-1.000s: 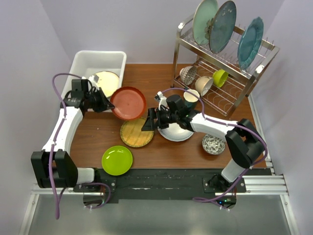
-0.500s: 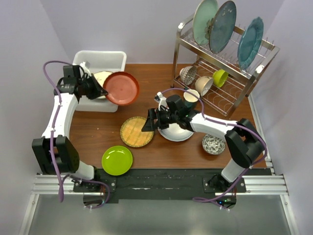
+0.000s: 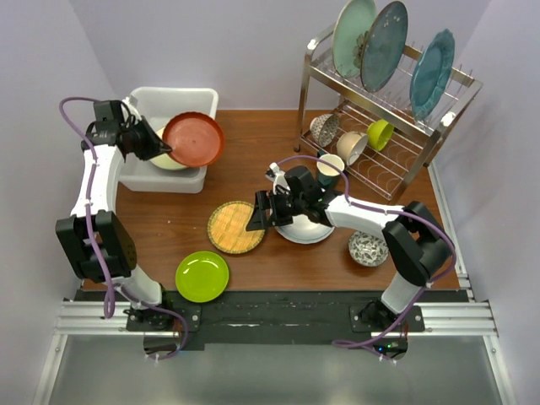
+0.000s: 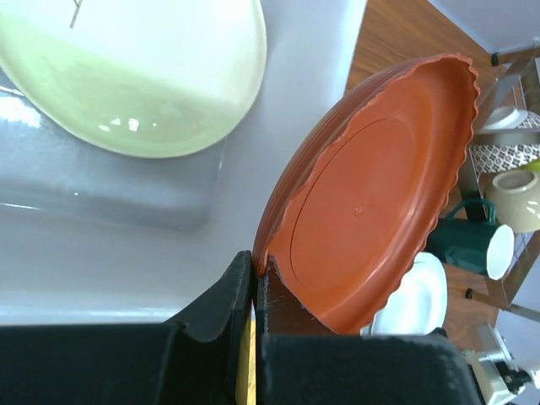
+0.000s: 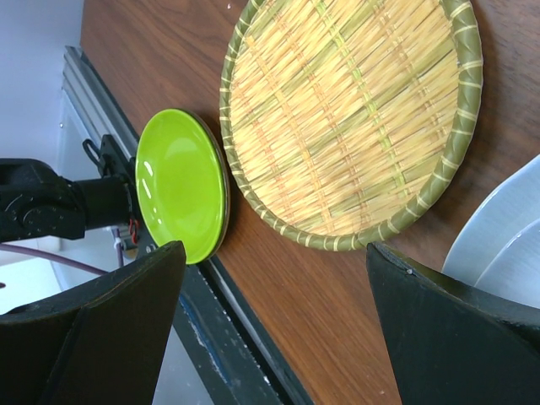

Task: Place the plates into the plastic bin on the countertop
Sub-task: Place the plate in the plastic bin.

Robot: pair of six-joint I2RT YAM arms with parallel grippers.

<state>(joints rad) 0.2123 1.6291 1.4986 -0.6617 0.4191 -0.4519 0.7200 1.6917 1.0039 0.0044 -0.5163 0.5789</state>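
The worktop (image 3: 160, 224) carries several dishes not yet stowed. The woven yellow plate (image 3: 235, 227) lies flat near its middle, the lime green plate (image 3: 202, 276) near the front edge, and the white plate with plain rim (image 3: 305, 229) partly under the right arm.

The plastic bin (image 3: 181, 101) stands at the far left corner, its long axis running away from the arm bases. The cream plate (image 4: 135, 76) leans tilted inside it.

The red-brown plate (image 3: 193, 140) hangs above the near right part of the bin, tilted and apart from the cream plate. Its gripped rim is toward the left wall, and its free edge reaches out over the bin's right rim. The bin thus lies directly below and slightly to the left of the plate. The release appears to depend on bringing that free edge inside the right wall.

The left tool (image 4: 253, 270) is pinched narrow on the scalloped rim of the red-brown plate and bears the whole plate from one side.

The right tool (image 5: 277, 253) stands wide and holds nothing. It hovers just beside the right edge of the woven yellow plate, which lies to its left. The right arm is the nearer one to this plate, and the left arm the nearer to the bin.
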